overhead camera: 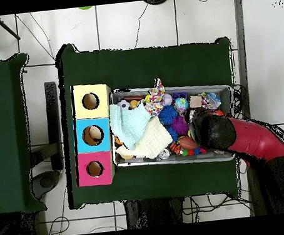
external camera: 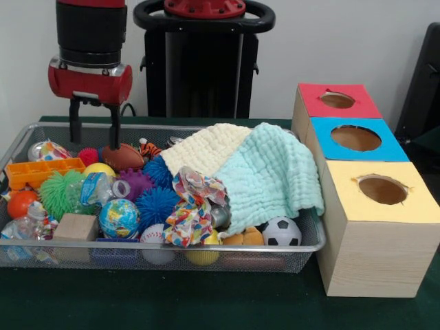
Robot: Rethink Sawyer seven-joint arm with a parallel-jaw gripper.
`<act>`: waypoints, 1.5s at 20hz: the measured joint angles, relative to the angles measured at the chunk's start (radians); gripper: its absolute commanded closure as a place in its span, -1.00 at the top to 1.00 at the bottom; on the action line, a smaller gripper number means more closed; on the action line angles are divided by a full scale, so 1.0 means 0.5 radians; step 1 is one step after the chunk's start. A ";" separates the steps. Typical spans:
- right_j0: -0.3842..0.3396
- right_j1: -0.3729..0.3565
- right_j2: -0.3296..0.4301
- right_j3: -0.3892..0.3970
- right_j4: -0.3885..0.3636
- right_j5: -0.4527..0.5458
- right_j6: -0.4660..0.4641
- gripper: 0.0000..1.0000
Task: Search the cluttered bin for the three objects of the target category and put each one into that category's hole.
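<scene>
Gripper [external camera: 94,124] hangs over the far left end of the wire mesh bin [external camera: 313,240], fingers [external camera: 75,122] spread apart, holding nothing. One clear crinkled plastic bottle [external camera: 103,187] lies among the spiky balls, another [external camera: 24,223] at the near left corner. Cream and mint cloths [external camera: 265,172] cover the right half. Red-topped box hole [external camera: 337,100] sits beside the bin on the green tabletop [external camera: 206,302]

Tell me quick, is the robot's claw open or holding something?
Gripper: open, holding nothing, hanging over the far end of the bin.
</scene>
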 measured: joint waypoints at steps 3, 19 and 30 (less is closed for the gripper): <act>-0.125 0.026 0.143 0.004 -0.080 -0.038 0.000 1.00; -0.340 0.120 0.551 0.020 -0.326 -0.047 -0.020 1.00; 0.073 0.121 0.218 0.048 0.038 -0.047 0.174 1.00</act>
